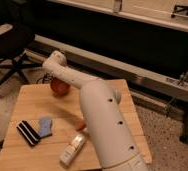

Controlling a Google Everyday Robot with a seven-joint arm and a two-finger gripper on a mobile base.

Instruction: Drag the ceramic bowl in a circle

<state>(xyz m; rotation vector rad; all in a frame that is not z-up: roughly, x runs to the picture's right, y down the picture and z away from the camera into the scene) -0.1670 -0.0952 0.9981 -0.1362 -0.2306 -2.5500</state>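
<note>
1. A single camera view covers the scene. It looks down steeply from above the near edge of the wooden table (pixel 32 102).
2. The camera faces the far side of the room. The table fills the near half of the frame. The floor and a long rail (pixel 137 75) cross the far half, and an office chair (pixel 7 50) stands at the far left.
3. The range is close. The robot arm (pixel 104 125) rises from the near right edge, fills much of that side and hides part of the table.
4. The gripper (pixel 53 80) lies at the far left of the table, at the ceramic bowl (pixel 60 88), well inside the frame.
</note>
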